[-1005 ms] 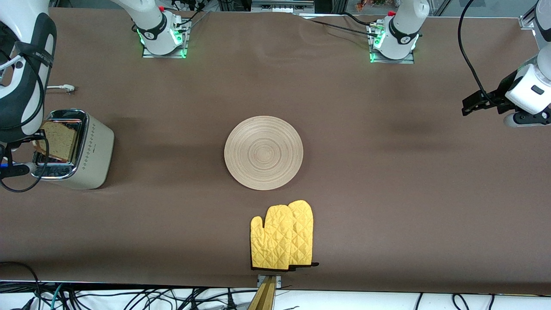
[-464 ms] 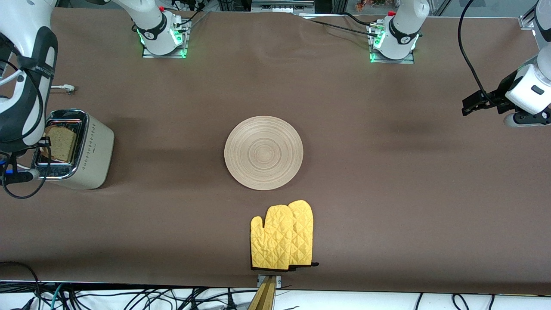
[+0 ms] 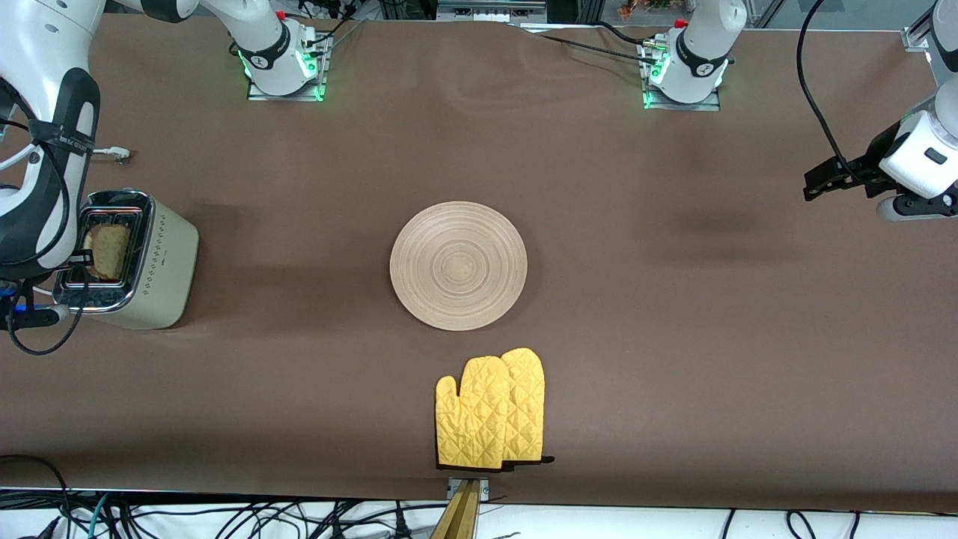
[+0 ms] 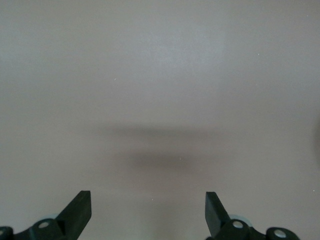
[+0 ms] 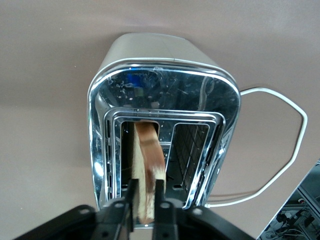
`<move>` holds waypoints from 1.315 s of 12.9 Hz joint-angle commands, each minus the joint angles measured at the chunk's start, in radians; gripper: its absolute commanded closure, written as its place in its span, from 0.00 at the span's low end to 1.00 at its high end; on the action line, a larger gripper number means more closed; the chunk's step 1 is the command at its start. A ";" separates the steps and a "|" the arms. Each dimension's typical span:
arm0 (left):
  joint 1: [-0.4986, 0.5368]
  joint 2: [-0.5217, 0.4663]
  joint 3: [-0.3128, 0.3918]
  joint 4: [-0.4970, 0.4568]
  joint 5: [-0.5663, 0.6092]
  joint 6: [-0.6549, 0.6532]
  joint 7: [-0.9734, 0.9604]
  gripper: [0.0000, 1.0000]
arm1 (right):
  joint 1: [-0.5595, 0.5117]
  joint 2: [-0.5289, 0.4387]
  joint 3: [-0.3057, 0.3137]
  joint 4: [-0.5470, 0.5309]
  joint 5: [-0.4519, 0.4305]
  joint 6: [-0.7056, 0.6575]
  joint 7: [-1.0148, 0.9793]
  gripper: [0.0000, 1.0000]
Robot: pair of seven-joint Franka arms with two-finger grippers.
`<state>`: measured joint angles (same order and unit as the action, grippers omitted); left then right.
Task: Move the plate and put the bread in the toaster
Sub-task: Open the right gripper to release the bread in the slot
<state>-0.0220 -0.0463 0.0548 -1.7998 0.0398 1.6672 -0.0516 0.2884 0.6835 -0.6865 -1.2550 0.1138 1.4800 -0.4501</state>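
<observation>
The cream-white toaster (image 3: pixel 161 269) stands at the right arm's end of the table, its chrome top (image 5: pixel 165 85) facing up. The bread (image 3: pixel 108 251) stands on edge, sunk partway into one slot (image 5: pixel 149 150). My right gripper (image 3: pixel 81 258) hangs over that slot, its two fingers pressed on either face of the slice (image 5: pixel 145 187). The wooden plate (image 3: pixel 458 266) lies alone at mid-table. My left gripper (image 3: pixel 812 187) waits above the bare table at the left arm's end, open with nothing between its fingers (image 4: pixel 147 205).
A yellow oven mitt (image 3: pixel 490 412) lies nearer to the front camera than the plate, by the table's edge. The toaster's white cord (image 5: pixel 280 165) loops on the table beside it, ending in a plug (image 3: pixel 112 153).
The right gripper has lowered the bread from above the toaster down into the slot. The left arm and the plate have not moved.
</observation>
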 commanded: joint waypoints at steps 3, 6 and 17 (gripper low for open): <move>0.014 -0.010 -0.012 0.025 0.006 -0.020 0.012 0.00 | 0.001 -0.060 -0.007 0.019 0.015 -0.020 -0.004 0.00; 0.014 -0.010 -0.003 0.048 -0.032 -0.036 0.012 0.00 | 0.014 -0.114 -0.001 0.020 0.018 -0.041 -0.004 0.00; 0.011 -0.001 0.014 0.086 -0.049 -0.057 0.012 0.00 | -0.009 -0.277 0.247 -0.016 0.063 -0.093 0.172 0.00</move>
<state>-0.0193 -0.0560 0.0652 -1.7421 0.0183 1.6392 -0.0516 0.3731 0.4935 -0.5885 -1.2284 0.2215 1.3739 -0.3622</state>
